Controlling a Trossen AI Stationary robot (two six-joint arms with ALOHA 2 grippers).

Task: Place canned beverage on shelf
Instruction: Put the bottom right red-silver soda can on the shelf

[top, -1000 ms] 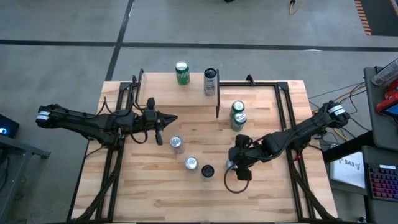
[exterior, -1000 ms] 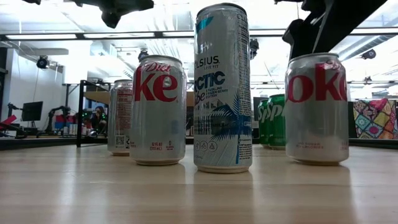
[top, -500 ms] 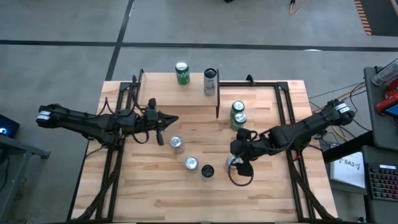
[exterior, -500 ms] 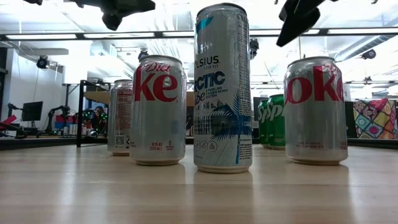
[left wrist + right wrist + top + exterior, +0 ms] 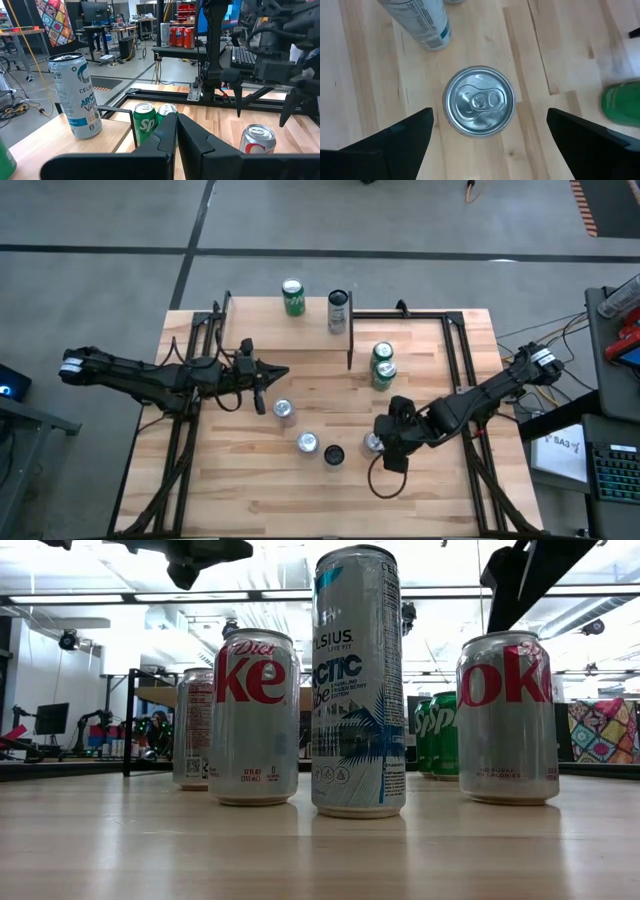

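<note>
A silver Coke can [image 5: 479, 101] stands upright on the table near its right middle [image 5: 373, 442]. My right gripper [image 5: 385, 448] hangs open above it, pointing steeply down, with a finger on either side of the can [image 5: 508, 715] and clear of it. My left gripper [image 5: 280, 371] is shut and empty. It is held level above the table's left middle and points toward the right edge. At the far side, the shelf [image 5: 255, 320] carries a green can [image 5: 292, 297] and a tall Celsius can [image 5: 75, 95].
Two Diet Coke cans [image 5: 284, 412] [image 5: 308, 443] and a tall Celsius can [image 5: 334, 455] stand left of the silver can. Two green Sprite cans [image 5: 383, 364] stand beyond it. Black frame rails [image 5: 460, 360] run along both sides of the table.
My right gripper has risen a little and rolled about its own axis over the silver can, staying open. The can has stayed upright in its place.
</note>
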